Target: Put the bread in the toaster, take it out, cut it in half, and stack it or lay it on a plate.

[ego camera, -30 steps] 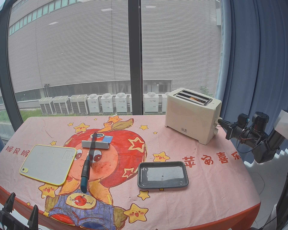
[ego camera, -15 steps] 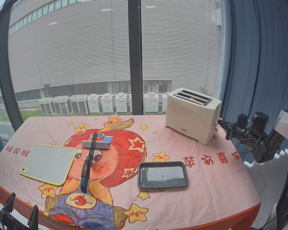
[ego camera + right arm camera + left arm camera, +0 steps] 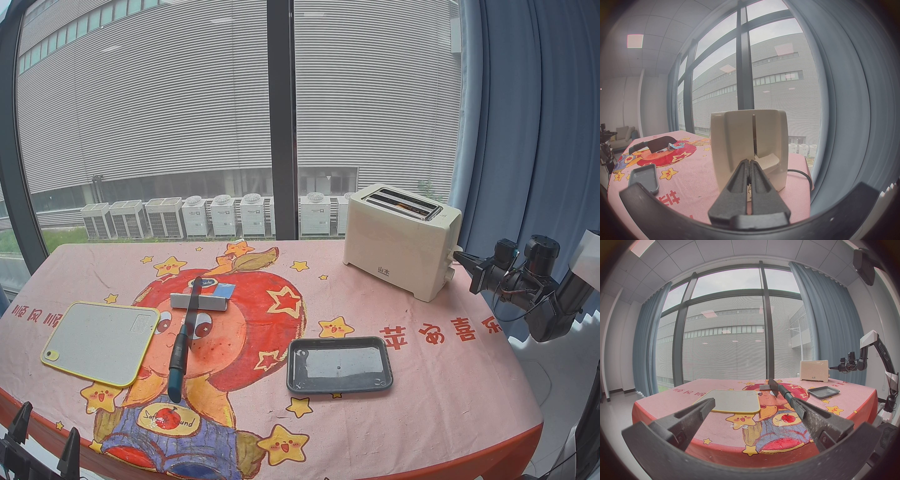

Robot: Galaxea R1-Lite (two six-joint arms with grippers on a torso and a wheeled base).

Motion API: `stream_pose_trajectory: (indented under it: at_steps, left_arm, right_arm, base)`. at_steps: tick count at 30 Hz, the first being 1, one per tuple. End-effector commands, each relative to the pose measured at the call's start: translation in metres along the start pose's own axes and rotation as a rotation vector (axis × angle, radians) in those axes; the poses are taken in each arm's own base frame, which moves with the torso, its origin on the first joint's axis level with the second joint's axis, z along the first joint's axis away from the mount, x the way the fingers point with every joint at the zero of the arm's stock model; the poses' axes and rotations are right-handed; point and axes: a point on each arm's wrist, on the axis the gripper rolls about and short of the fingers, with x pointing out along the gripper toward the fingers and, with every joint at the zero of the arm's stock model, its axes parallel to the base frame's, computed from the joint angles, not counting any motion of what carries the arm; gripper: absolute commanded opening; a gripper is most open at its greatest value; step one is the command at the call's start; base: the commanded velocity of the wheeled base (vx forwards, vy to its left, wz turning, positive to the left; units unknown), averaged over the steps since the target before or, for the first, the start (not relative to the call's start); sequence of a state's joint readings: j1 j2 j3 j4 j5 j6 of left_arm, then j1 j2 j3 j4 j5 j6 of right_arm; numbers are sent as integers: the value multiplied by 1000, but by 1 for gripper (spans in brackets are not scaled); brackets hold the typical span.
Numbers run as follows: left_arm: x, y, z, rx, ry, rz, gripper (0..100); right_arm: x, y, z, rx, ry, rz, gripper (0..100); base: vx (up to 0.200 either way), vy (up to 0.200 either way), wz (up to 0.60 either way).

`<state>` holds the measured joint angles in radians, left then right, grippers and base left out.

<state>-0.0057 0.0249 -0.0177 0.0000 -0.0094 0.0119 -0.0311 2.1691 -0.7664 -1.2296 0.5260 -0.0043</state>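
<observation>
The cream toaster (image 3: 400,240) stands at the table's back right, with a sliver of orange-brown bread (image 3: 405,205) showing in one slot. My right gripper (image 3: 459,254) is shut and empty, its tips at the toaster's right end face. In the right wrist view the gripper (image 3: 749,162) points at the lever (image 3: 768,161), which sits at the low end of its slit on the toaster (image 3: 734,140); I cannot tell whether they touch. My left gripper (image 3: 45,431) is open and empty off the table's front left corner, seen also in its own view (image 3: 751,402).
A black tray (image 3: 339,364) lies front centre. A knife (image 3: 181,340) leans on a small block (image 3: 200,302) left of centre, and a yellow-rimmed cutting board (image 3: 100,340) lies further left. The toaster's cord (image 3: 800,175) trails behind. Blue curtains hang at the right.
</observation>
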Motion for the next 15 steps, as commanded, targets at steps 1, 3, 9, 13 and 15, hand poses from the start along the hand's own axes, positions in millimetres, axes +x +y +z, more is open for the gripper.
stream_pose_trajectory:
  at_steps: [1, 3, 9, 13, 15]
  left_arm:
    - [1, 0, -4, 0, 16, 0, 100]
    - [1, 0, -4, 0, 16, 0, 100]
    - [1, 0, -4, 0, 16, 0, 100]
    - [1, 0, -4, 0, 16, 0, 100]
    - [1, 0, -4, 0, 16, 0, 100]
  right_arm:
    - [1, -2, -4, 6, 9, -2, 0]
    - [1, -2, -4, 6, 9, -2, 0]
    - [1, -2, -4, 5, 8, -2, 0]
    - [0, -1, 0, -3, -8, -2, 0]
    - [1, -1, 4, -16, -30, -1, 0]
  base:
    - [0, 0, 0]
    - [0, 0, 0]
    - [0, 0, 0]
    - [0, 0, 0]
    - [0, 0, 0]
